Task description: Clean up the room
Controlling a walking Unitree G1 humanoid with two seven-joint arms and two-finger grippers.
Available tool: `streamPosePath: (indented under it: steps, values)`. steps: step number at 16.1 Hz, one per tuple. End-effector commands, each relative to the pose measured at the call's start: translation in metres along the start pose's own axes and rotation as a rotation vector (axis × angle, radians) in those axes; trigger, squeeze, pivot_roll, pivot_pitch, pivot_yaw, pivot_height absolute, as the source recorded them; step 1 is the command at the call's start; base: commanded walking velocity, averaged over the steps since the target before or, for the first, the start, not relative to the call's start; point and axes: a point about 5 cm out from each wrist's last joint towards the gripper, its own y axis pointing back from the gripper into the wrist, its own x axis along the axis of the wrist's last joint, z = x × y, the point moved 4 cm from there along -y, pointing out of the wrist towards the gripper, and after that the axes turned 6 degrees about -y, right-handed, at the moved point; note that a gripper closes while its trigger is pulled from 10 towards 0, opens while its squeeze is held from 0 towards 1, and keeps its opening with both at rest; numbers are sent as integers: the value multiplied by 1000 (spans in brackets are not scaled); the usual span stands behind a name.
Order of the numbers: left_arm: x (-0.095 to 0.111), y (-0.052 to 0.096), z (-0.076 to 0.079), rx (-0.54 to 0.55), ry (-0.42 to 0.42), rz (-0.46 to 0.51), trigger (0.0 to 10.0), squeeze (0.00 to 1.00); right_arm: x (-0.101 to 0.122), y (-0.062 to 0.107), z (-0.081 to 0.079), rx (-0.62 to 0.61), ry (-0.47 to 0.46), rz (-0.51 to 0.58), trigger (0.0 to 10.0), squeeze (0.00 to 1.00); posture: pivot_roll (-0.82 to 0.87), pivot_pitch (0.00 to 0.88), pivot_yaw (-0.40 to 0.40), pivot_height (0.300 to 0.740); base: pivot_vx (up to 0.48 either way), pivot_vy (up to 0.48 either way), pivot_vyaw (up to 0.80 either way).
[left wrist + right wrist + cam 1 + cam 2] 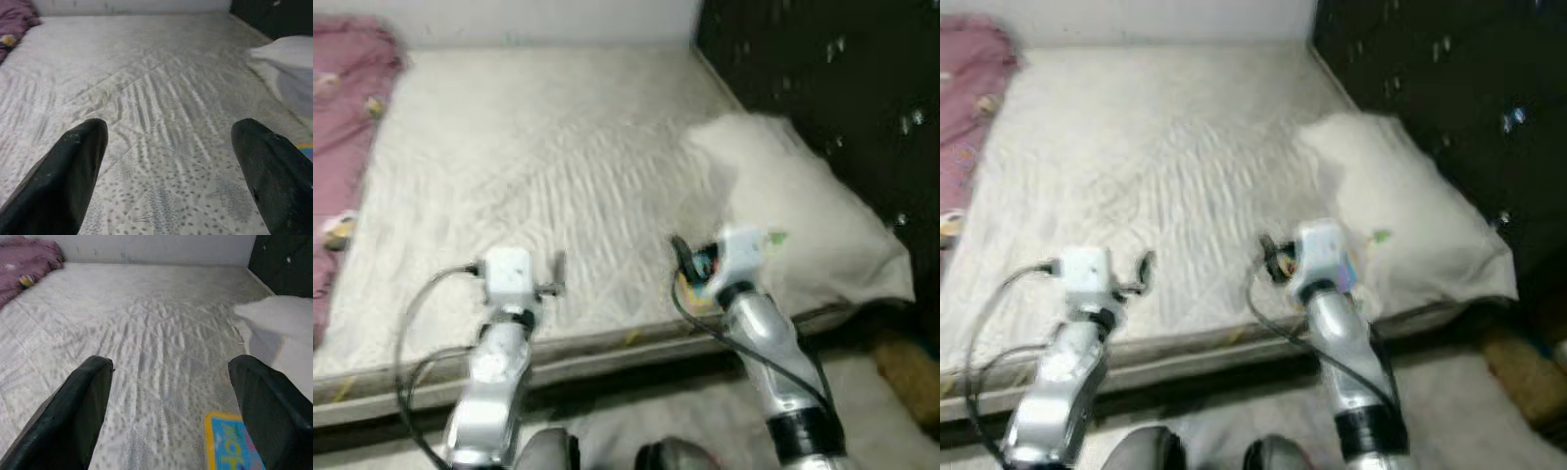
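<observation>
Head views: bare white mattress (538, 176) ahead, a white pillow (803, 215) at its right end against a dark tufted headboard (822, 69), a pink blanket (342, 108) bunched along the left edge. Both silver arms raised over the near edge of the bed, the left pincer (514, 269) above the mattress, the right pincer (705, 259) just beside the pillow.

Left wrist view: left pincer (171, 161) spread wide, holding nothing, quilted mattress between its fingers (73, 166); pillow off to one side, blanket far off in a corner.

Right wrist view: right pincer (171, 401) also wide and empty, hovering over the mattress; a small colourful printed book (230, 443) lying flat on the mattress near one finger, close beside the pillow. No containers anywhere in sight.
</observation>
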Motion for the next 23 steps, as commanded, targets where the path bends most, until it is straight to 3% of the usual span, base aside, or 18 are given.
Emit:
streamPosePath:
  steps: [1,5,16,20,23]
  values:
    - [13,0,-1,-3,-15,64,10000,0,8,-2,-4,11,0,27,10000,0,75,104,-78,740,0,0,0]
    - [11,1,-1,-5,5,50,10000,0,9,-2,-7,30,19,40,10000,0,78,103,-75,740,0,0,0]
    - [10,0,0,-27,48,54,10000,0,5,-4,-5,12,26,20,10000,0,78,100,-76,740,0,472,68]
    - [12,-1,0,-33,64,65,10000,0,5,-4,-2,2,23,15,10000,0,75,100,-79,740,0,469,-692]
    - [12,-1,3,-42,77,72,10000,0,5,-4,-1,-2,26,14,10000,0,69,102,-81,740,0,469,0]
